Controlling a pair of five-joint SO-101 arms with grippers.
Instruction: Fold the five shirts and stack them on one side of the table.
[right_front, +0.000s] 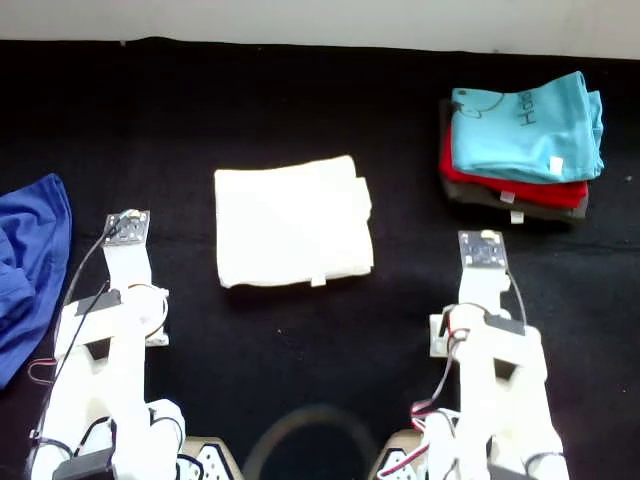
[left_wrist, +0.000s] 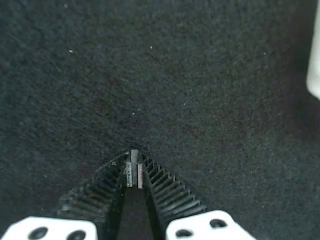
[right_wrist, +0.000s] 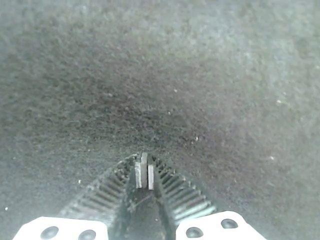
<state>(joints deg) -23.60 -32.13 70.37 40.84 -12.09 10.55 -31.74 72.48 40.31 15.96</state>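
Note:
A folded cream shirt (right_front: 293, 222) lies in the middle of the black table. At the back right stands a stack of folded shirts: a turquoise one (right_front: 525, 125) on top, a red one (right_front: 510, 187) under it, a dark one (right_front: 480, 198) at the bottom. A blue shirt (right_front: 28, 265) lies unfolded at the left edge. My left gripper (left_wrist: 134, 167) is shut over bare black cloth, to the left of the cream shirt, whose white edge (left_wrist: 315, 70) shows in the left wrist view. My right gripper (right_wrist: 144, 172) is shut over bare cloth, to the right of the cream shirt.
The black tablecloth (right_front: 300, 110) covers the whole table, and a pale wall strip runs along the back. Both white arms (right_front: 110, 330) (right_front: 495, 340) rest near the front edge on either side of the cream shirt.

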